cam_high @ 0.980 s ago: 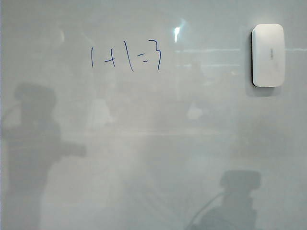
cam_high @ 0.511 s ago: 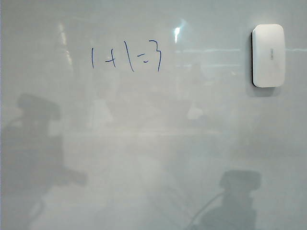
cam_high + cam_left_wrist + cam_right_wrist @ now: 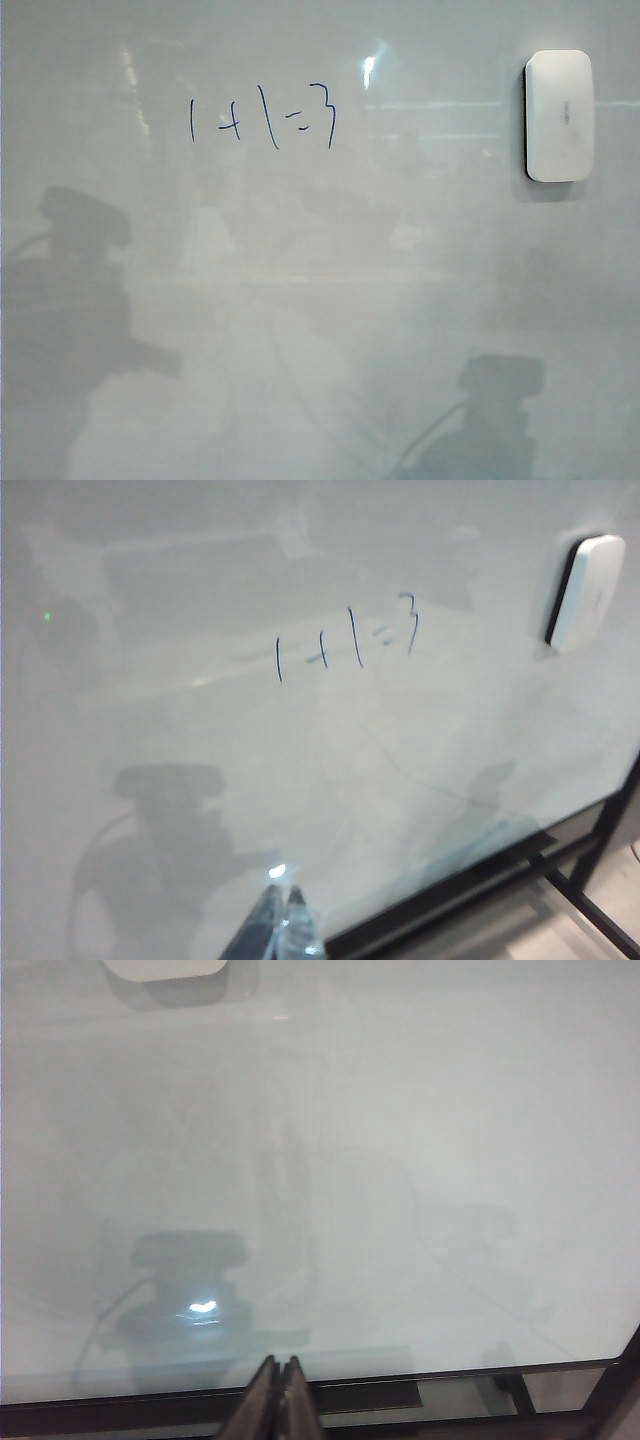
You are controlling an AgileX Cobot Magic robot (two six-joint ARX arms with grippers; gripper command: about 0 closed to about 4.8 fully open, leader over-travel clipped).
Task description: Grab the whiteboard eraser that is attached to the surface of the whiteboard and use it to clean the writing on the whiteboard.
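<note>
Glossy pale grey whiteboard (image 3: 320, 300) fills your view: white rounded plastic eraser (image 3: 559, 115) upper right, blue marker sum (image 3: 262, 120) upper left. Left gripper (image 3: 282, 920) and right gripper (image 3: 280, 1390) sit clenched, low, empty. Approach closed and you'll just knock the eraser off.

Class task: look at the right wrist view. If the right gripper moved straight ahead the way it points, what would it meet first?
Probably bare whiteboard. The shut right gripper aims at blank board below the whiteboard eraser, with no writing ahead; depth is uncertain.
</note>
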